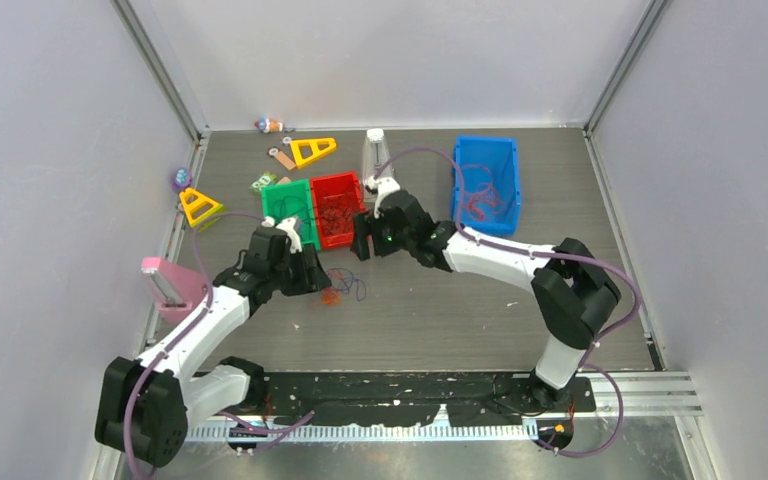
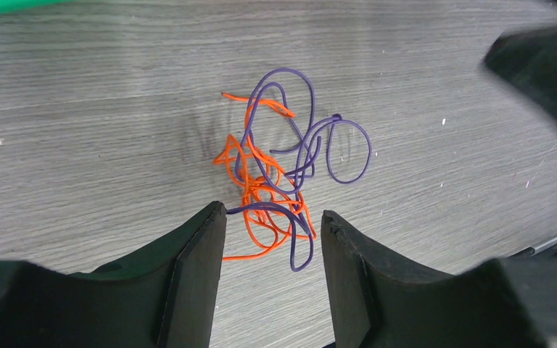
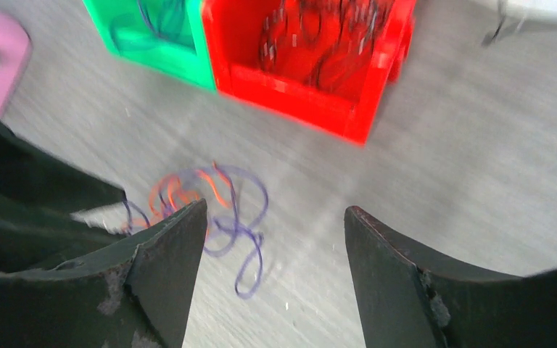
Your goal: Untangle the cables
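Orange and purple cables (image 2: 283, 181) are seen knotted in one clump on the table (image 1: 460, 310), just in front of the green bin (image 1: 290, 210) and red bin (image 1: 337, 208); separation of this clump is judged not yet done. Thin strands are visible inside the green, red and blue bin (image 1: 485, 180), so part of the sorting is likely finished. Nothing is clamped: the left gripper (image 2: 272, 217) is held apart, straddling the clump's near end, and the right gripper (image 3: 274, 210) is spread wide and empty, just beside the clump.
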{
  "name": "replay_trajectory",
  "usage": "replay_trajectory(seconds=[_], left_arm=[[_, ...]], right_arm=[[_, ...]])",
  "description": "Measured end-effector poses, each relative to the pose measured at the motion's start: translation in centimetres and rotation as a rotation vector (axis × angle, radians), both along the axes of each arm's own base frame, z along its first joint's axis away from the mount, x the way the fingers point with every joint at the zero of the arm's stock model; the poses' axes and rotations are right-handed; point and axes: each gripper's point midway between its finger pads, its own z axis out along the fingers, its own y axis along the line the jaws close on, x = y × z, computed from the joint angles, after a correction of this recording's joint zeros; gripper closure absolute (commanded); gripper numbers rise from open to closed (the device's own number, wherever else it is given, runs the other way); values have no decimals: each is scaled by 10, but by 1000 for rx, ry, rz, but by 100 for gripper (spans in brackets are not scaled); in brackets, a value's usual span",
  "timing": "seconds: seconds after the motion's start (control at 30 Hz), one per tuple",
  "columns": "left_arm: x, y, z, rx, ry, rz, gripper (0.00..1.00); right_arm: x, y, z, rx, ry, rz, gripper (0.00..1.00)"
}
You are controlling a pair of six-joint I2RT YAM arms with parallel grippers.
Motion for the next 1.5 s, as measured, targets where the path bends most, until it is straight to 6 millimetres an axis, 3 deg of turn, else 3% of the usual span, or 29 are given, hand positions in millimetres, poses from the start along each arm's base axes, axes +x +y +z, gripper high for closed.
replay_trajectory(seconds=[0.13,0.23,0.4,0.57,0.73,0.77,0.83,1.07,1.3,1.5], left_arm=[[-2,-5,-8,5,29,-20,49],[-3,-6,-9,7,32,-24,43],[-3,1,3,24,-15,-1,21],[-5,16,26,50,-106,60,18],[-9,26,41,50,-174,106,27],[-10,28,38,47,-176,115,29],[-16,30,26,51,-155,122,35],[-40,33,-20,95,-58,95,40],[-38,23,-29,126,-54,38,29],[-29,20,-41,188,-45,-4,28]], right_arm=[[-34,-13,-52,-43,91,49,27],[-58,-13,-77,-70,139,89,27],[-79,12,-93,-78,141,154,31],[-78,27,-111,-163,111,146,41],[-65,27,-111,-238,51,88,73],[-64,24,-112,-250,46,76,83],[-62,20,-114,-267,41,61,93],[-64,10,-116,-263,47,56,95],[-64,-2,-109,-168,109,69,95],[-63,-2,-108,-123,151,98,95]])
